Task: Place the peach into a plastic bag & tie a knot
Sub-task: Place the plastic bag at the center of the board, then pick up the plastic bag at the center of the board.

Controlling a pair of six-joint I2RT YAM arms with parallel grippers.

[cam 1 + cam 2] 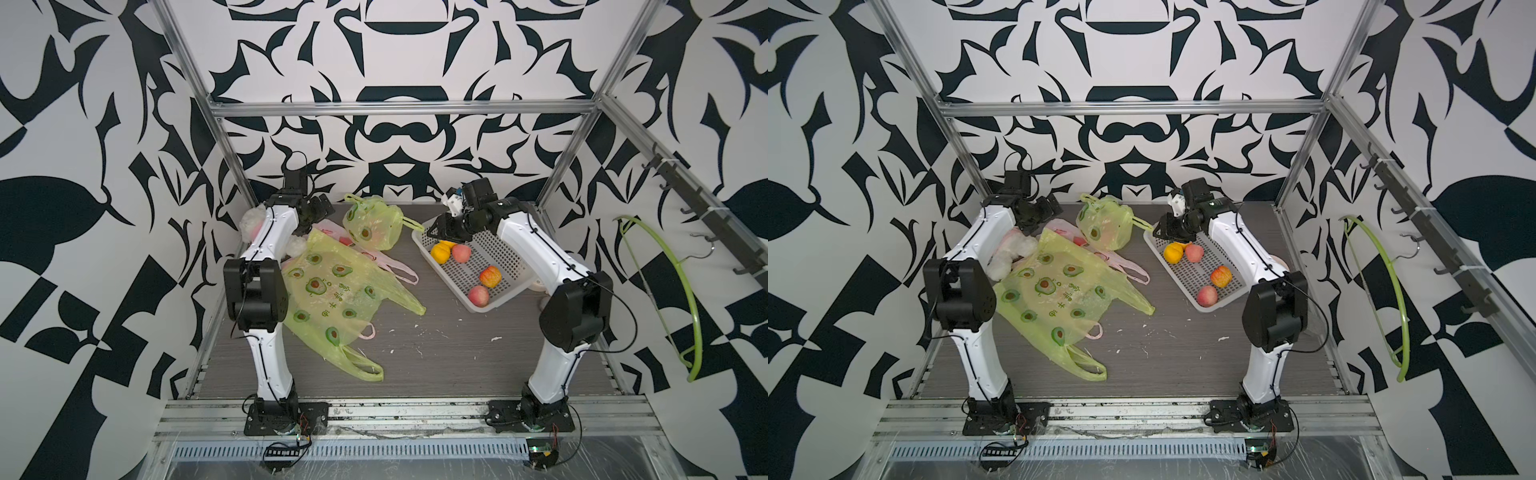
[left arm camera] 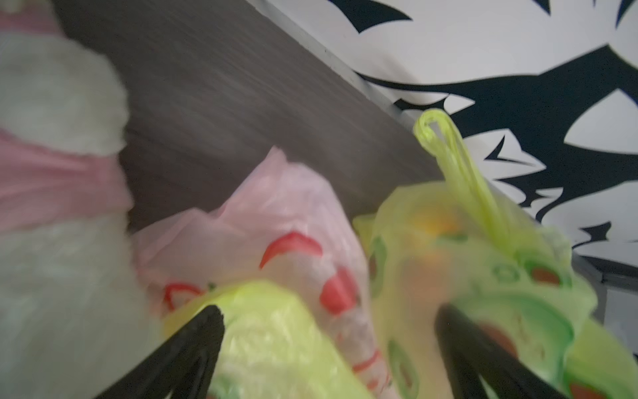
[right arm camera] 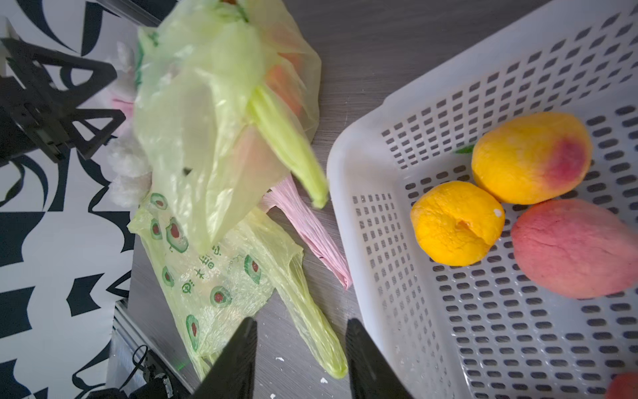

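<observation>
A green avocado-print plastic bag (image 1: 372, 222) stands bulging at the back of the table, and an orange-pink peach (image 3: 283, 79) shows through its film. One handle loop (image 2: 445, 148) sticks up and another handle (image 1: 411, 224) trails toward the basket. My left gripper (image 2: 328, 321) hangs just left of this bag with its jaws wide open and nothing gripped. On the bag's other side my right gripper (image 3: 301, 326) is open above the far left corner of the white basket (image 1: 498, 249). Several more peaches (image 1: 461, 252) lie in the basket.
A flat green avocado bag (image 1: 332, 299) lies spread over a pink bag (image 1: 395, 266) at centre left. White fluffy lumps (image 1: 251, 224) sit by the left arm. White crumbs (image 1: 494, 338) dot the table. A green hoop (image 1: 690, 299) hangs on the right wall.
</observation>
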